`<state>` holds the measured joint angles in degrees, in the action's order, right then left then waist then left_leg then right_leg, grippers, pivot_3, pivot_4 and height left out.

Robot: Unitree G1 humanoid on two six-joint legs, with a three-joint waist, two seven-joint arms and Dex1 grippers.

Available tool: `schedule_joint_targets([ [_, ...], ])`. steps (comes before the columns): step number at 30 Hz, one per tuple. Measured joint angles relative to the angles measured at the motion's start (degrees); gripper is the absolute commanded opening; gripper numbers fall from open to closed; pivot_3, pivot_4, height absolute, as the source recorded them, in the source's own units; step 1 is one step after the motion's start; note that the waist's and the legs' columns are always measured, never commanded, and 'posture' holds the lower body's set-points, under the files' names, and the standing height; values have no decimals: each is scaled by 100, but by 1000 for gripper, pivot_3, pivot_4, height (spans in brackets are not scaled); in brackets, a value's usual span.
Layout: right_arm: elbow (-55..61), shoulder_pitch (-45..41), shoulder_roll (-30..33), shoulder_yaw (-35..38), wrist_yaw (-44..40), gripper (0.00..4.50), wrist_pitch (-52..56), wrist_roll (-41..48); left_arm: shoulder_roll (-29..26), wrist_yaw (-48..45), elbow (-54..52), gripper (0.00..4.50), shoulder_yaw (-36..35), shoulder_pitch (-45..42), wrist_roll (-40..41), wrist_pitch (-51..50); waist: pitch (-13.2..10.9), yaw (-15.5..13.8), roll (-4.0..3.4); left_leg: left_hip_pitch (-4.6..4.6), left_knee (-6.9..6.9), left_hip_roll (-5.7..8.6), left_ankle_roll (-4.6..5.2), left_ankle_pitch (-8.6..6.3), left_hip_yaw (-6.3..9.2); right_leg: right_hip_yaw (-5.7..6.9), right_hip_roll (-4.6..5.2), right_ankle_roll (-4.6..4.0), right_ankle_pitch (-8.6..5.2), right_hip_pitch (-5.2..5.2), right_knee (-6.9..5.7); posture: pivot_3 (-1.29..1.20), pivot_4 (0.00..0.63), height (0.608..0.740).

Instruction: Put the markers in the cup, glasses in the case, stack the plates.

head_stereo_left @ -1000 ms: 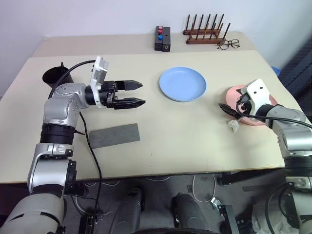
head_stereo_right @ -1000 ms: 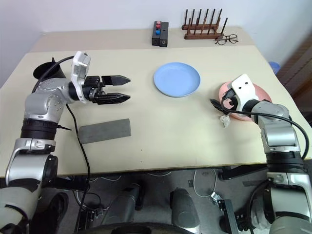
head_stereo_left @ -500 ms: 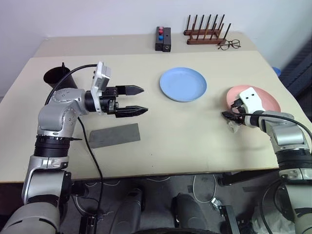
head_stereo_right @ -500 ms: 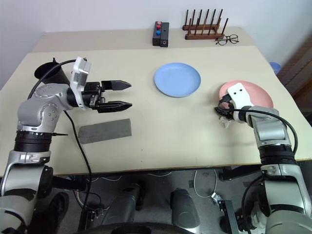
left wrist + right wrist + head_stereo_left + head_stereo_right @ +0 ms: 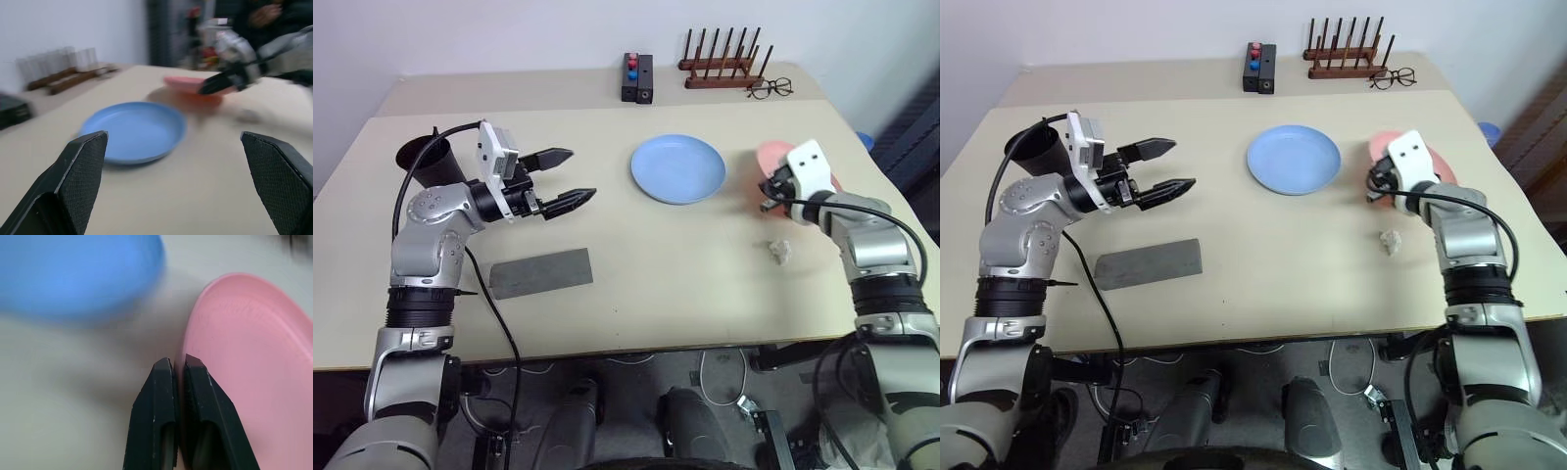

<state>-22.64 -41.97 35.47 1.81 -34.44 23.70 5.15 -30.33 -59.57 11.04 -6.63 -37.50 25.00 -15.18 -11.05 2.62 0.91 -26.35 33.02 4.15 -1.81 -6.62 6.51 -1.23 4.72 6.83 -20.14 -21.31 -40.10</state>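
Right gripper (image 5: 180, 363) clamped the pink plate's (image 5: 254, 357) rim, for stacking I figured; left gripper (image 5: 563, 178) hung wide open, unused.

Beige worktop (image 5: 705, 284), plain. At centre, a light blue plate (image 5: 679, 168); at right, a salmon pink plate (image 5: 769, 157). Lower left, a flat grey case (image 5: 541, 272). At left, a black cup (image 5: 423, 157). Both tools are black: left tool (image 5: 564, 179), right tool (image 5: 177, 367), each with a white block behind it. Top centre, a black box (image 5: 639, 77) with red and blue buttons, a dark brown wooden rack (image 5: 722, 61), and thin dark-rimmed spectacles (image 5: 771, 89). Right of centre, a small whitish scrap (image 5: 779, 251).
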Motion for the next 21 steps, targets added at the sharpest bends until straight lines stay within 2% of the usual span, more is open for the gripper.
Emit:
schedule_joint_targets([
  [7, 653, -583, -1067, -404, -80, 48, -356, 187, 175, 704, -343, 4500, -133, 557, -37, 72, 0, -39, 0, -1, 2, 4, -1, 0, 5, 2, 1, 1, 0, 3, 0, 0, 150, 737],
  [14, 147, -563, -1398, -891, -147, 48, -932, -131, 284, 1128, -912, 4500, -151, 842, 77, -94, 0, -109, 0, -1, 4, 5, -1, 0, 7, 3, 1, 0, 1, 3, 1, 0, 150, 737],
  [17, -273, -586, -1415, -879, -179, 1042, -1166, -167, 289, 1232, -1199, 4500, -156, 998, 188, -247, 0, -118, 0, 0, 2, 4, -2, 0, 5, 1, 1, 0, 1, 2, 0, 0, 150, 737],
  [21, -573, -695, -1443, -809, -248, 2989, -1247, -153, 288, 1288, -1380, 4500, -155, 1167, 224, -413, 0, -116, 0, 1, 0, 2, -3, 1, 5, 1, -2, -1, 1, 0, 0, 0, 150, 737],
])
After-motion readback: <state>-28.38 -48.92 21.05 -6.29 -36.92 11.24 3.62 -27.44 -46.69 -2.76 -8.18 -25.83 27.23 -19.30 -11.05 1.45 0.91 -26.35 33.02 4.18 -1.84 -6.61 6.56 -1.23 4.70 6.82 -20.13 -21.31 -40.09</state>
